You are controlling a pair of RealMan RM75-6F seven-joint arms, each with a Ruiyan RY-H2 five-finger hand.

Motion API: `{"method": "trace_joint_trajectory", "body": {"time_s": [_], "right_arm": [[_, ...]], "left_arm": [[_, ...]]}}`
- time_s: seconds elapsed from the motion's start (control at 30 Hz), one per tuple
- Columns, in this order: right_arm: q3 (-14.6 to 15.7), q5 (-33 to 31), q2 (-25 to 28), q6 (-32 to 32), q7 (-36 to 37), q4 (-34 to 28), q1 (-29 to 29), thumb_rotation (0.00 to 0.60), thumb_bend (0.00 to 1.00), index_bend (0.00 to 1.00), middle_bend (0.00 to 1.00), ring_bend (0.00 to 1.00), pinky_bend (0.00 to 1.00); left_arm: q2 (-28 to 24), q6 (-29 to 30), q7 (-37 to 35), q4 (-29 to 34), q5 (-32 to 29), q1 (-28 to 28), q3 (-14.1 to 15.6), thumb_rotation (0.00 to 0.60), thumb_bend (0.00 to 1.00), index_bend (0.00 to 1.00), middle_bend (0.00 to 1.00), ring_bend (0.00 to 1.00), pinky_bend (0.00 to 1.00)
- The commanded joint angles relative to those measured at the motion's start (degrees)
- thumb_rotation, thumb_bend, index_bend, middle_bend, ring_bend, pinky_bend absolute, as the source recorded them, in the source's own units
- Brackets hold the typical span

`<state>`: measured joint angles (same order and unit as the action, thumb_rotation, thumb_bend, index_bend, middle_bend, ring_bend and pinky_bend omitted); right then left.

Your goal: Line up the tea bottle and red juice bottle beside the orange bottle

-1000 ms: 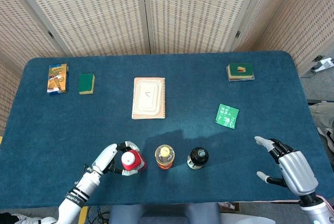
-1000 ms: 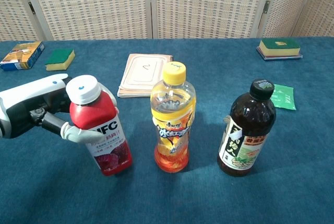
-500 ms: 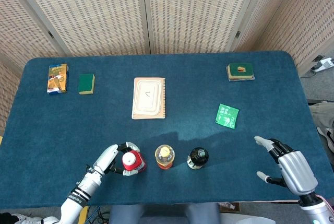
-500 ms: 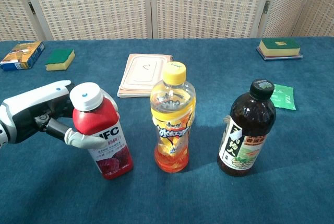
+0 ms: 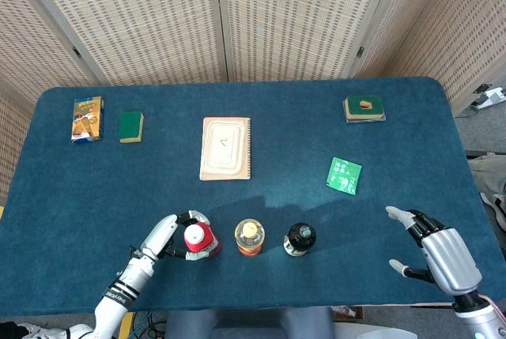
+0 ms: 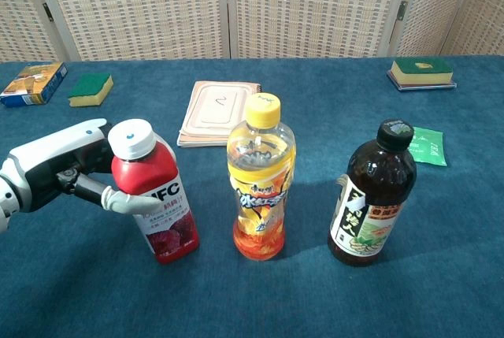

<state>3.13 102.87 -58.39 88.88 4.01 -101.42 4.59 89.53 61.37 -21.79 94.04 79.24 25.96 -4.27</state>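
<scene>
1. The red juice bottle (image 6: 157,196) is being gripped by the left hand (image 6: 59,172) at the near left of the table (image 5: 95,197); fingers (image 6: 126,202) are being wrapped across its label, below the white cap; the bottle is being held tilted, its top leaning left, its base at the cloth.
2. The orange bottle (image 6: 261,180) is being seen upright just right of the red juice bottle; the two are not touching in the chest view.
3. The tea bottle (image 6: 372,196) is being seen upright to the right of the orange bottle, apart from it; the three bottles are being shown in a row along the near edge, the orange one between the other two.
4. The right hand (image 5: 439,248) is being held open at the near right, fingers spread, nothing being grasped; it is well apart from the tea bottle.
5. Further items are being noted: a notebook (image 5: 226,148) at the centre; a green packet (image 5: 345,175) to its right; a green-topped box (image 5: 364,107) at the far right; a green sponge (image 5: 130,126) and a snack box (image 5: 87,118) at the far left.
</scene>
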Motion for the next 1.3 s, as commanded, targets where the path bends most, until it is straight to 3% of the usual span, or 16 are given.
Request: {"method": "trace_joint_trajectory", "body": {"time_s": [0.03,0.17,0.43,0.6,1.1,1.3], "right_arm": [[0.02,-0.02,0.0,-0.09,-0.04,-0.02,0.03,0.6,0.0,0.18,0.3,0.24,0.46],[0.05,-0.01,0.07,-0.11,-0.06,-0.12,0.01,0.6,0.0,0.18,0.3,0.24,0.46],[0.02,-0.03,0.17,-0.02,0.05,-0.14,-0.02,0.6,0.0,0.18,0.3,0.24,0.46],[0.01,0.0,0.24,0.07,0.12,-0.18,-0.05,0.6,0.0,0.18,0.3,0.24,0.46],[-0.1,-0.26,0.3,0.03,0.27,-0.08,-0.05,0.6,0.0,0.18,0.3,0.24,0.46],[-0.19,-0.44,0.44,0.17,0.37,-0.01,-0.12,0.6,0.0,0.18,0.3,0.24,0.46]], "left_arm": [[0.01,0.01,0.0,-0.04,0.21,-0.07,0.25,0.6,0.1,0.5,0.41,0.44,0.4],[-0.05,-0.03,0.04,-0.02,0.35,-0.12,0.47,0.6,0.1,0.43,0.37,0.39,0.4],[-0.57,-0.44,0.55,0.75,-0.03,-0.03,0.49,0.6,0.1,0.11,0.07,0.2,0.37],[-0.85,-0.73,0.88,1.01,-0.38,0.02,0.48,0.6,0.1,0.01,0.0,0.12,0.33],[-5.37,-1.65,2.4,5.57,-1.17,-0.37,1.33,0.6,0.04,0.0,0.0,0.01,0.27],[-9.39,-1.55,4.86,9.41,-0.66,-0.92,2.66,0.6,0.03,0.0,0.0,0.0,0.25]]}}
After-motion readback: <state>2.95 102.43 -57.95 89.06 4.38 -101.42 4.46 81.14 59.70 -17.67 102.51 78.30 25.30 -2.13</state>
